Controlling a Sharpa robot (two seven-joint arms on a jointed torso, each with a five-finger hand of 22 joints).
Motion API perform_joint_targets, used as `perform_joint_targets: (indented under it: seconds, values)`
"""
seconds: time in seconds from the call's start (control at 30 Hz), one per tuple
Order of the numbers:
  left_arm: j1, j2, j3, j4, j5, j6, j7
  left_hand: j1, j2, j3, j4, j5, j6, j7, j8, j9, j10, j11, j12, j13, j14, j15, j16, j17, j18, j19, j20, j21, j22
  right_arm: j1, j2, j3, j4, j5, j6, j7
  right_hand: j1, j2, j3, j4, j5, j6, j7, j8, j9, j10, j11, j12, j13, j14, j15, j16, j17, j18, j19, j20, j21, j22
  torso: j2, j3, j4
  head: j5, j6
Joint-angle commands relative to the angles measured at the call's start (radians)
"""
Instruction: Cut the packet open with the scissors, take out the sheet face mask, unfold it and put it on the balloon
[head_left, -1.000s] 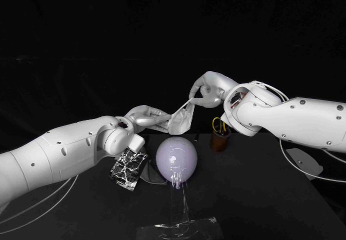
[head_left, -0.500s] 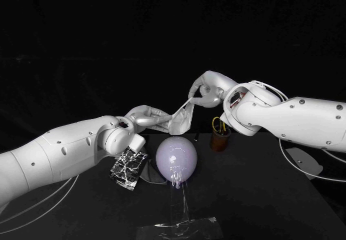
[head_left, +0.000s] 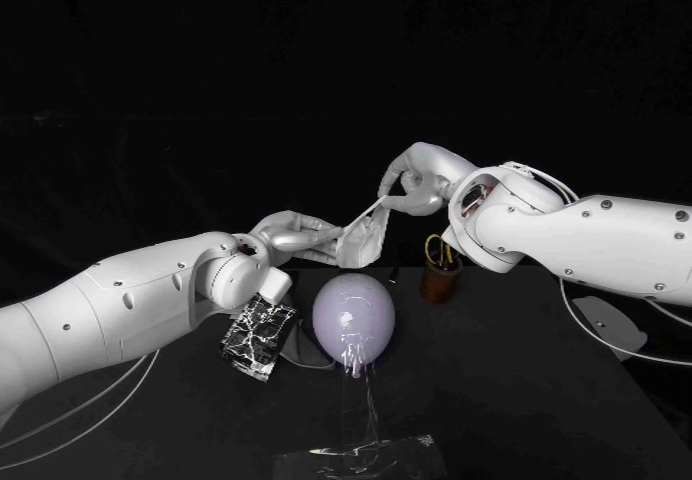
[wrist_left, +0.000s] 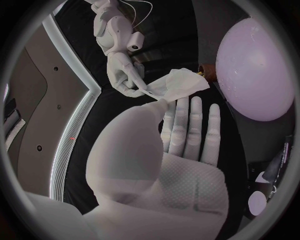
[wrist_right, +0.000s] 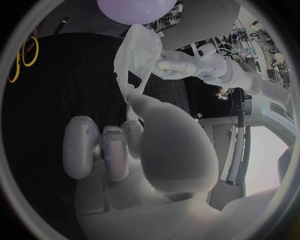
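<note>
Two hands are sharing the sheet face mask (head_left: 361, 240) in the air just above the balloon, and the danger is lying in how little of it each one is holding. Starting at the left, the black-and-silver packet (head_left: 257, 335) is sitting low beside the left wrist, out of play. Just above it the left hand (head_left: 296, 235) is pinching the mask's near edge between its thumb and one finger while its other fingers are stretching out flat. So slight a hold on a thin, limp sheet is probably going to slip if the hands start drawing apart. The mask is hanging bunched and folded between the hands, so its layers may be clinging together and coming away as one lump, or tearing under a sharp pull. Beneath it the balloon (head_left: 355, 312) is standing on a slim clear stand (head_left: 353, 445) and is looking light enough to tip if a hand or a dragging sheet is pushing sideways on it. Further right, the right hand (head_left: 411, 188) is gripping the mask's upper corner between thumb and fingers, held higher than the left; if that grip is failing, the sheet is dropping to the surface (head_left: 505, 380). Farthest right, the scissors (head_left: 437, 250) are standing in a brown cup (head_left: 440, 283) close under the right forearm, where a low sweep is risking a knock.
</note>
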Motion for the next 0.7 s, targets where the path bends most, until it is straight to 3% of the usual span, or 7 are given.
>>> perform_joint_targets:
  seconds: [0.03, 0.17, 0.27, 0.33, 0.7]
  values:
    - [0.0, 0.001, 0.001, 0.002, 0.02, 0.001, 0.003, -0.025, 0.004, -0.01, 0.019, 0.001, 0.007, -0.009, 0.013, 0.08, 0.014, 0.003, 0.001, 0.003, 0.011, 0.002, -0.001, 0.005, 0.009, 0.006, 0.002, -0.006, -0.001, 0.001, -0.001, 0.001, 0.0, -0.01, 0.005, 0.0, -0.002, 0.01, 0.007, 0.0, 0.003, 0.008, 0.001, 0.002, 0.001, 0.053, -0.026, 0.003, 0.119, 0.106, -0.008, 0.004, 0.263, -0.018, 0.042, -0.003, 0.005, 0.208, 0.0, 0.0, -0.0002, 0.0, 0.001]
    - [0.0, 0.001, 0.001, 0.002, 0.019, 0.004, 0.001, -0.023, -0.012, -0.02, 0.018, 0.001, 0.014, -0.023, 0.022, 0.087, 0.025, -0.003, 0.006, 0.005, 0.019, -0.003, 0.004, 0.01, 0.009, 0.008, 0.002, -0.006, -0.001, 0.001, -0.001, 0.001, 0.0, -0.01, 0.005, 0.0, -0.002, 0.01, 0.007, 0.0, 0.003, 0.008, 0.001, 0.002, 0.001, 0.053, -0.026, 0.003, 0.119, 0.106, -0.008, 0.004, 0.263, -0.018, 0.042, -0.003, 0.005, 0.208, 0.0, 0.0001, 0.0004, 0.0, 0.002]
    - [0.0, 0.001, 0.001, 0.003, 0.015, 0.006, -0.002, 0.01, -0.039, -0.02, -0.009, 0.002, 0.012, -0.037, 0.025, 0.092, 0.027, -0.01, 0.006, 0.005, 0.021, -0.007, 0.005, 0.013, 0.01, 0.009, 0.002, -0.007, -0.001, 0.001, -0.001, 0.001, 0.0, -0.01, 0.004, 0.001, -0.002, 0.01, 0.007, 0.0, 0.003, 0.008, 0.001, 0.002, 0.001, 0.053, -0.026, 0.003, 0.119, 0.106, -0.008, 0.004, 0.263, -0.018, 0.042, -0.003, 0.005, 0.208, 0.0, 0.0002, 0.0004, -0.001, 0.001]
    - [0.0, 0.001, 0.001, 0.003, 0.013, 0.01, -0.004, 0.041, -0.054, -0.013, -0.031, 0.002, 0.013, -0.022, 0.027, 0.094, 0.024, -0.013, 0.002, 0.004, 0.019, -0.008, 0.002, 0.015, 0.011, 0.01, 0.001, -0.008, -0.001, 0.001, 0.0, 0.001, 0.0, -0.01, 0.004, 0.001, -0.002, 0.01, 0.007, 0.0, 0.003, 0.008, 0.001, 0.002, 0.001, 0.053, -0.026, 0.003, 0.119, 0.106, -0.008, 0.004, 0.263, -0.018, 0.042, -0.003, 0.005, 0.208, 0.001, -0.0002, 0.0003, -0.001, 0.0]
    - [0.0, 0.002, 0.001, 0.004, 0.015, 0.013, -0.005, 0.058, -0.037, 0.01, -0.038, 0.002, -0.007, 0.004, 0.017, 0.096, 0.007, -0.004, -0.011, -0.001, 0.004, 0.001, -0.011, 0.015, 0.01, 0.008, 0.002, -0.01, -0.001, 0.001, 0.001, 0.001, 0.0, -0.01, 0.006, 0.001, -0.004, 0.009, 0.01, -0.002, 0.003, 0.008, 0.001, 0.003, 0.002, 0.053, -0.026, 0.003, 0.119, 0.106, -0.008, 0.004, 0.263, -0.017, 0.041, -0.003, 0.004, 0.208, 0.001, -0.0004, 0.0003, 0.0, -0.001]
